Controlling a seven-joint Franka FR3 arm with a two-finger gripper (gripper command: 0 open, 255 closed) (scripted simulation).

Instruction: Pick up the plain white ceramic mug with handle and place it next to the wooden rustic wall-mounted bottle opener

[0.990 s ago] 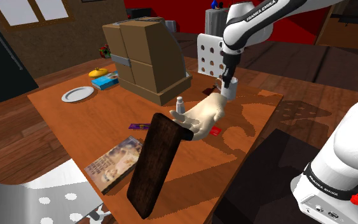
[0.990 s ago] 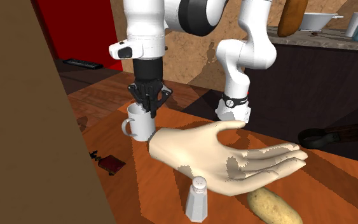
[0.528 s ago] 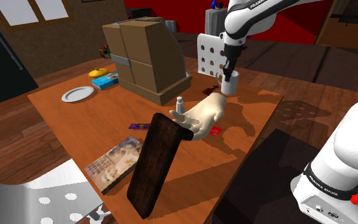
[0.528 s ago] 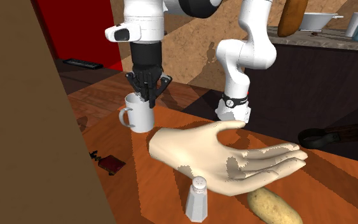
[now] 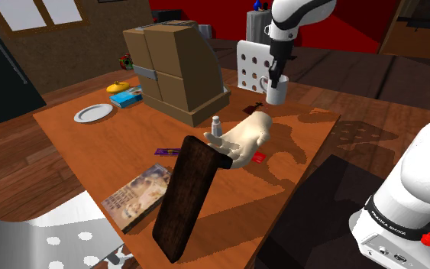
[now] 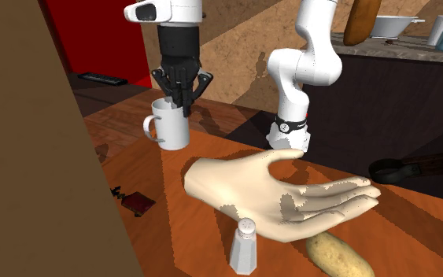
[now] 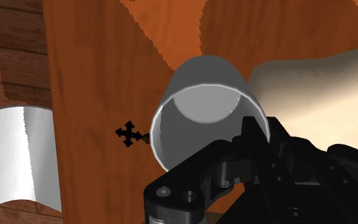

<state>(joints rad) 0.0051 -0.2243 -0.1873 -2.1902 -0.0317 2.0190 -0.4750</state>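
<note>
Shoulder view: plain white handled mug (image 5: 276, 92) hangs clear above the brown wooden worktop (image 5: 305, 145), black fingers (image 6: 182, 94) pinched on its rim wall, one inside. Likely rigid, smooth, chippable, light; rim pinch could swing, so go gently.

Shoulder view: "FRANKA EMIKA" in white caps on the dark band (image 5: 392, 222) round the arm (image 5: 427, 172), nr its base. 2nd ext. view: the same band's white marks are too small to read.
</note>
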